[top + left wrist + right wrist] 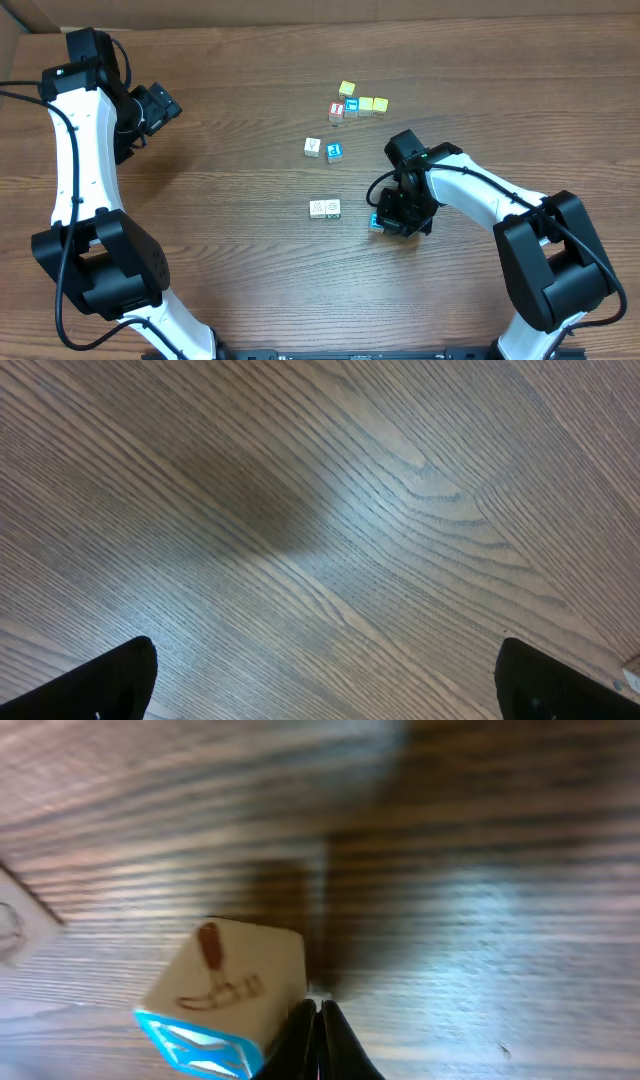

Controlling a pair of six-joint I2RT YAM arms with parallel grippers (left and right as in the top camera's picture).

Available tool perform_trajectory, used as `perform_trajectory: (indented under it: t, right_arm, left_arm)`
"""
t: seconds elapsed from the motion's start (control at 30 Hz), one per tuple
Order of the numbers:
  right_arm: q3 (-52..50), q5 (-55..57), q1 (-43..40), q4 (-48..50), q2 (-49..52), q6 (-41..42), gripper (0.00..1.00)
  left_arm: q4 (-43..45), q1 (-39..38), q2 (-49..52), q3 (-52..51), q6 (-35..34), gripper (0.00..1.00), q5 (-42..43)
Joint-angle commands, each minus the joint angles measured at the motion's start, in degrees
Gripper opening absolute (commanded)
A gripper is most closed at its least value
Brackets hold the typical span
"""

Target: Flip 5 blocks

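Right claw (318, 1020) pinched together — the blue-sided block (235, 985) lies just beside its tips.

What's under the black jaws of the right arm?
A small wooden cube with a blue face peeks out beside the shut right jaws, on the brown wooden table. The wrist camera shows a hammer-like picture on it. From above, the right arm hides the rest.

There are ten wooden blocks (335, 152) and two robot arms (70, 150).
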Motion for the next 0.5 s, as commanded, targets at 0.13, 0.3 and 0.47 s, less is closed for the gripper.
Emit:
perform_trajectory:
  t: [0.13, 0.3, 0.47]
  right_arm:
    - [-0.2, -3.2, 0.4, 3.1, -1.4, 0.7, 0.04]
    - [-0.1, -3.5, 0.4, 6.1, -1.4, 0.8, 0.05]
    - [-0.1, -5.2, 0.4, 8.2, -1.4, 0.8, 0.05]
  left_arm:
    - [0.0, 0.0, -0.7, 0.9, 0.2, 1.0, -0.2]
    - [0.0, 0.0, -0.7, 0.9, 0.2, 1.0, -0.2]
    - [0.0, 0.0, -0.7, 0.9, 0.2, 1.0, -0.2]
